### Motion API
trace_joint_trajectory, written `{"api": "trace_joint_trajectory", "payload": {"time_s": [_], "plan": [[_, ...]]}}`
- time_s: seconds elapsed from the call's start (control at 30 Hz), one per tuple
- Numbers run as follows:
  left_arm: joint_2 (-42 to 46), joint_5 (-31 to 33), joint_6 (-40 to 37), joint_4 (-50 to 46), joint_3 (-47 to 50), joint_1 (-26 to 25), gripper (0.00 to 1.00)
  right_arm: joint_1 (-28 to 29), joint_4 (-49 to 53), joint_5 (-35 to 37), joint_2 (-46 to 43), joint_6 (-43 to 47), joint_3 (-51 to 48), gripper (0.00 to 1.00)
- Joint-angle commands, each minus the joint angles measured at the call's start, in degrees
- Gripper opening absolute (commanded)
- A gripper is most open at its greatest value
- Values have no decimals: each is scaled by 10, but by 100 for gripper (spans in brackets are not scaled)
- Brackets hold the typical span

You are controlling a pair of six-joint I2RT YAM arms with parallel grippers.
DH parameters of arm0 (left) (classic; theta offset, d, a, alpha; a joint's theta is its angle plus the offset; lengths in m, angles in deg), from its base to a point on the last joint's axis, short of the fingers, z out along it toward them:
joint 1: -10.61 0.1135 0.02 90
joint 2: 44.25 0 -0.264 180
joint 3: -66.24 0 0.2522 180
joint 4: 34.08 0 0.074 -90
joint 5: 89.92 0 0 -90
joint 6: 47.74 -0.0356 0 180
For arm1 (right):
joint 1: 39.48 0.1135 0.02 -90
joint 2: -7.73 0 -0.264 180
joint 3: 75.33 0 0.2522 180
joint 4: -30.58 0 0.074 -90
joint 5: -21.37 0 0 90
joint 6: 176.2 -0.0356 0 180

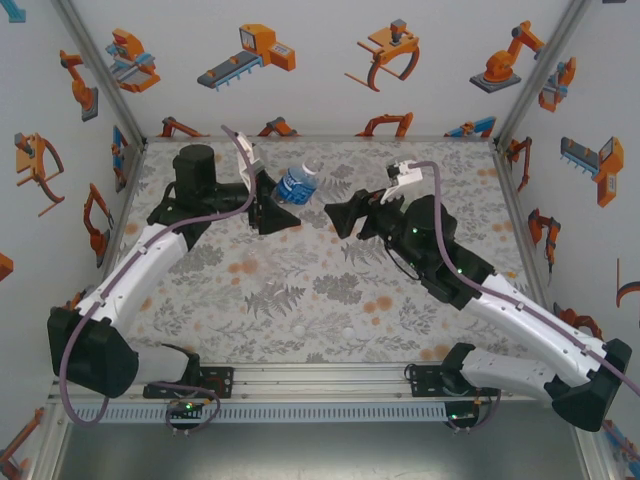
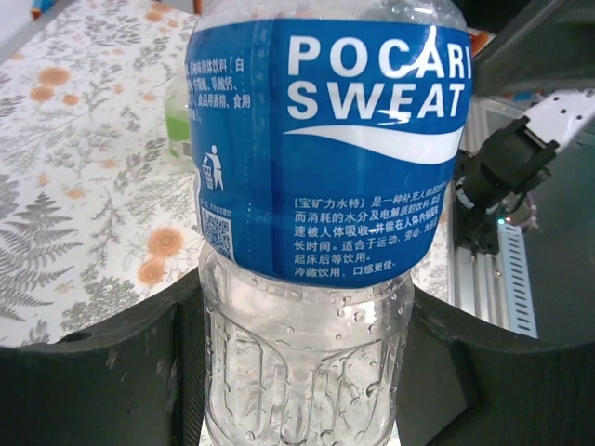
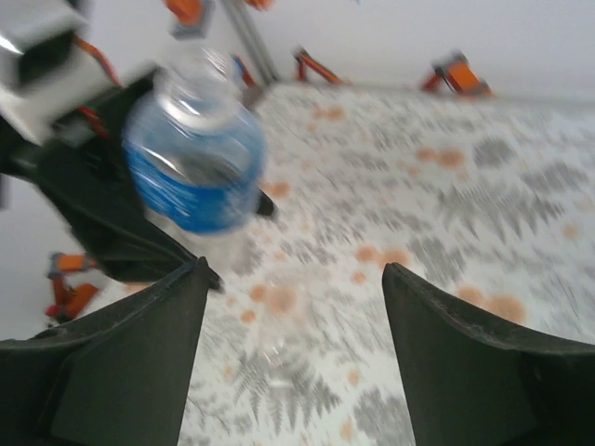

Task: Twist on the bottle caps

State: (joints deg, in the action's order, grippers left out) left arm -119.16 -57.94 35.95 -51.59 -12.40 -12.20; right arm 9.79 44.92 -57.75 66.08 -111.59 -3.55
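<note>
The left gripper (image 1: 283,200) is closed on the blue-label bottle (image 1: 297,183), in the upper middle of the top view. Its jaws press the ribbed clear part under the label. The right gripper (image 3: 293,279) stands open and holds nothing. The bottle looks empty, so probably light, with thin walls that dent and slip easily. A low hold seems best, leaving the neck free.

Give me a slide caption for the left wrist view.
Left gripper clamps the blue-labelled bottle below its label; green-tinted bottle and floral table behind.
</note>
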Motion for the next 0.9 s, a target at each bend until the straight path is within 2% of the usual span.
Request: {"api": "trace_joint_trajectory", "payload": {"time_s": [0.0,0.17,0.37,0.53,0.63,0.87], "plan": [[23,34,-21,-7,-10,4,0,0,179,56,9,-52,6,63],[34,90,-21,-12,-7,6,0,3,322,37,52,-120,13,53],[48,165,-11,-5,3,18,0,55,375,13,86,-196,-42,45],[53,203,-18,-16,5,23,0,111,376,-20,131,-229,-74,46],[52,206,-16,-15,4,24,0,140,340,-44,159,-257,-100,46],[54,207,-17,-11,8,25,0,160,311,-60,221,-277,-116,46]]}}
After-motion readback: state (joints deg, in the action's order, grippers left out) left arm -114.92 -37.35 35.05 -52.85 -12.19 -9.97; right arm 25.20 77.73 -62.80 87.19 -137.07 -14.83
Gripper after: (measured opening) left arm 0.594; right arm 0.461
